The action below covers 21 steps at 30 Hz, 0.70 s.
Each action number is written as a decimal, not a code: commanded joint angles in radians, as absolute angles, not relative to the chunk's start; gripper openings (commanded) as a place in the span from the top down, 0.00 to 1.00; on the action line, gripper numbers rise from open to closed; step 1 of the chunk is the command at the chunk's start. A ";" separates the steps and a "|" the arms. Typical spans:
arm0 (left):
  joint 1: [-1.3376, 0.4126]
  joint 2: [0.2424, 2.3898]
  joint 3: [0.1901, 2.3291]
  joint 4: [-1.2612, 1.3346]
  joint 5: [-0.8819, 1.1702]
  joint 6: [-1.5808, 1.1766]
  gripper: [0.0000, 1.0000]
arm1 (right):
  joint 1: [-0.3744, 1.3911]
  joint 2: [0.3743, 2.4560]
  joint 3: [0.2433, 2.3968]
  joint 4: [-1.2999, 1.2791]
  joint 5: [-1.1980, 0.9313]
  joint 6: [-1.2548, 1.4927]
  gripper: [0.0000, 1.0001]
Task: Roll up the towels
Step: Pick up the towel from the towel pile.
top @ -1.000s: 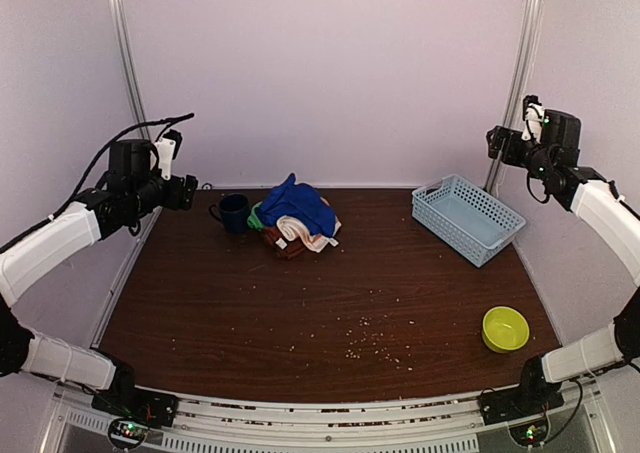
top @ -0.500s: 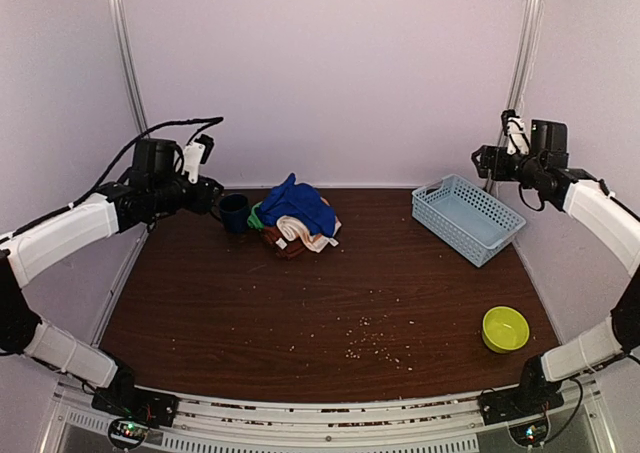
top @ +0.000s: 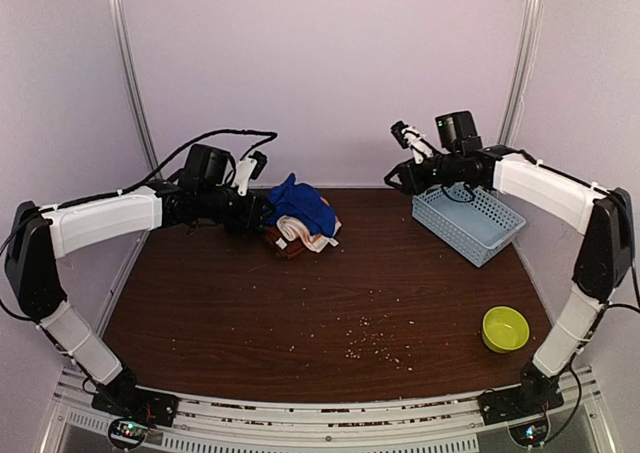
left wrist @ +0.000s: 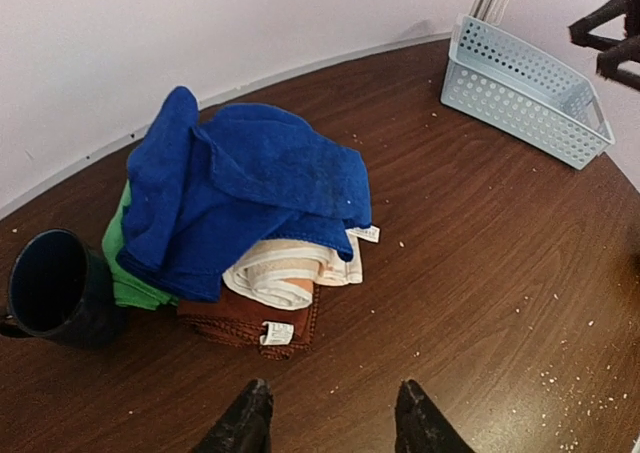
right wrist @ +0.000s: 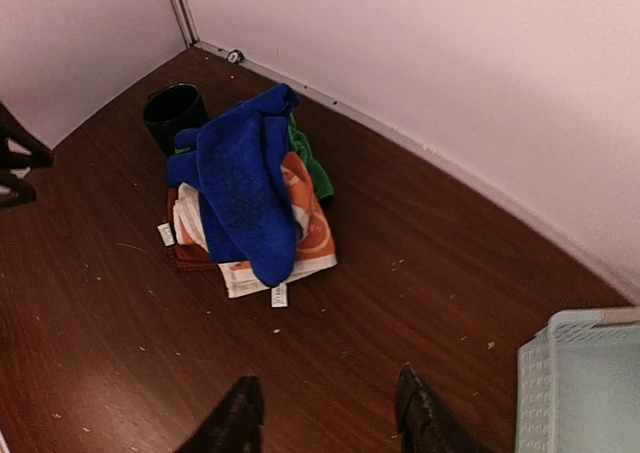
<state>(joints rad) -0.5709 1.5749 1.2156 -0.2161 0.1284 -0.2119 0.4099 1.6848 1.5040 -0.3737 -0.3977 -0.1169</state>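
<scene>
Four soft cloth towels [top: 298, 218] are seen heaped in one loose pile at the far middle of the dark wood-grain tabletop [top: 250, 313], none of them rolled. On top, a royal blue towel [left wrist: 250, 188] with a fuzzy nap is draped and crumpled, one corner raised toward the back wall. Beneath it an orange towel [right wrist: 312, 235] printed with white shapes is laid folded, with a pale edge and a small white tag shown at the front. A green towel [left wrist: 122, 273] is tucked under the blue one on the side nearest a navy mug [left wrist: 50, 288]. A dark maroon towel [left wrist: 240, 321] of textured cloth is laid at the bottom, touching the tabletop. The mug, round and glossy, is stood upright just beside the pile. A pale blue plastic basket [left wrist: 520, 103], rectangular with perforated walls, is set well apart at the far right, and a small yellow bowl [top: 505, 328] is placed near the right front. Pale crumbs [top: 370, 343] are scattered over the tabletop in front. The left tool [left wrist: 332, 403] is held above the tabletop near the pile, its dark fingers parted with nothing between them; the right tool [right wrist: 326, 393] is likewise released, raised between pile and basket, grasping nothing
</scene>
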 commanded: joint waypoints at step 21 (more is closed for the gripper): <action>-0.581 1.735 1.159 -0.090 0.118 -0.313 0.64 | 0.564 2.278 1.887 -0.317 -0.443 0.001 0.17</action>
